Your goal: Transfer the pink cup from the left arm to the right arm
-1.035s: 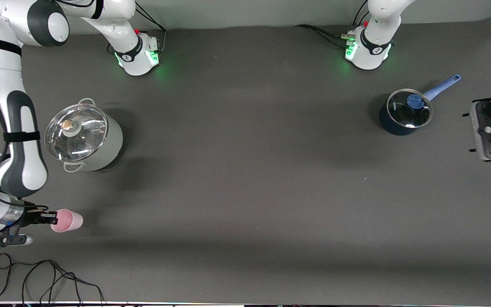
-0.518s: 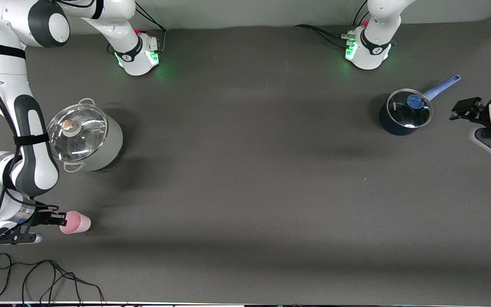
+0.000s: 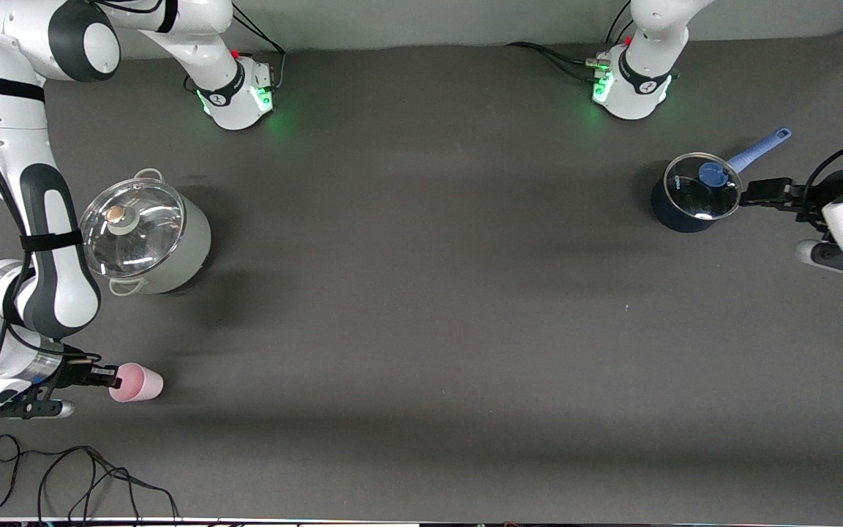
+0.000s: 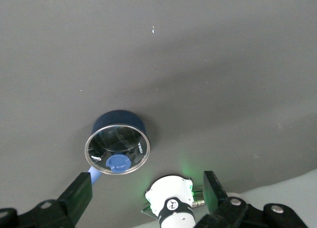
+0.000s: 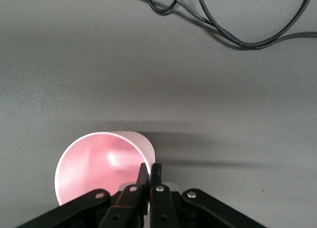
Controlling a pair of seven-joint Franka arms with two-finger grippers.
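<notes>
Up front: right gripper [image 3: 108, 378] is pinching the pink cup [image 3: 137, 383] by its rim, low over the table [image 3: 421, 329] at the right arm's end, nearer the camera than the big steel pot [image 3: 145, 239]. Cup is upright, mouth up, base pointing down toward the table. Black cable [image 3: 85, 476] is lying nearer the camera. Vs 0.5 s ago, cup is sitting a bit further toward the table's middle. Left gripper [image 3: 758, 194] has swung in just beside the blue saucepan [image 3: 694, 194].

Left wrist: fingers [image 4: 79, 196] spread wide, saucepan [image 4: 119, 143] between them below.

Right wrist: fingers [image 5: 157, 172] closed on cup [image 5: 101, 163] rim; cable [image 5: 228, 20] near.
</notes>
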